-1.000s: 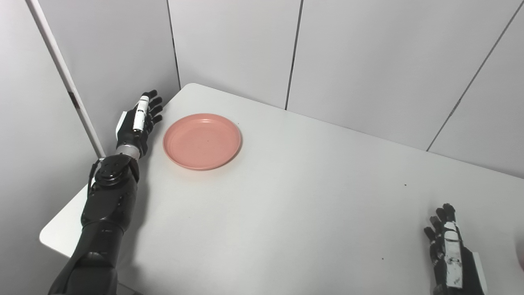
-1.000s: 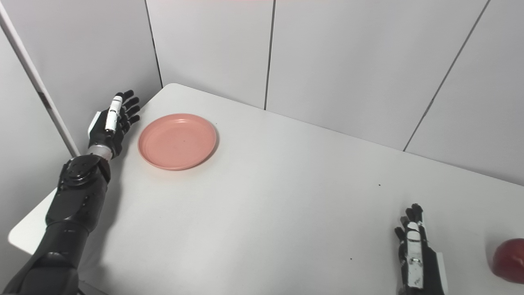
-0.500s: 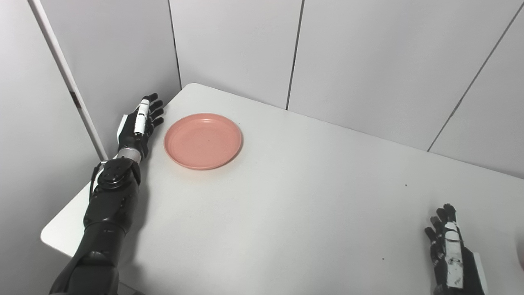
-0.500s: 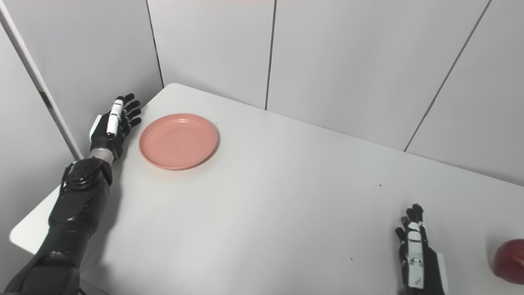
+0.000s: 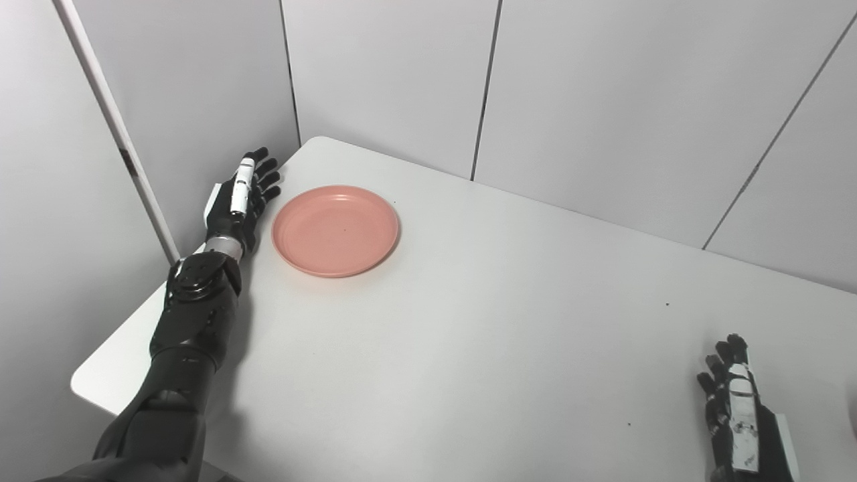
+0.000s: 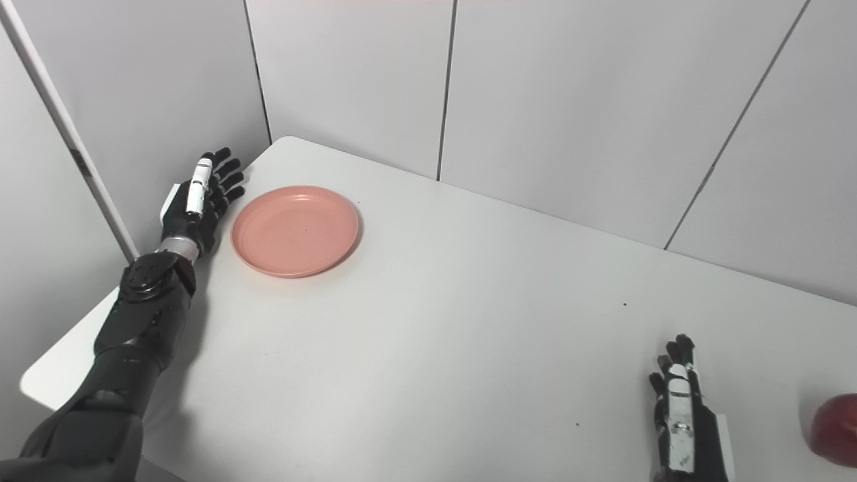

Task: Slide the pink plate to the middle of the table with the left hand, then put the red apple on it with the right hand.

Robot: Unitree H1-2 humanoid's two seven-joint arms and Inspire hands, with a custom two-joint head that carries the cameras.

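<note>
A round pink plate [image 5: 335, 230] lies flat on the white table [image 5: 482, 321] near its far left corner. My left hand [image 5: 240, 201] stands edge-on just left of the plate's rim, open, its fingers stretched toward the wall and a small gap left to the plate. The red apple [image 6: 834, 430] shows only in the right eye view, at the table's near right, cut by the frame edge. My right hand [image 6: 681, 415] rests open on the table left of the apple, holding nothing.
Grey wall panels [image 5: 388, 73] close off the table's far side and left side. The table's left edge [image 5: 127, 335] runs under my left forearm [image 5: 191, 314]. A few small dark specks dot the tabletop.
My left hand has moved rightward, closer to the plate's left rim. The camera has drifted slightly. The plate, apple and right hand have stayed put.
</note>
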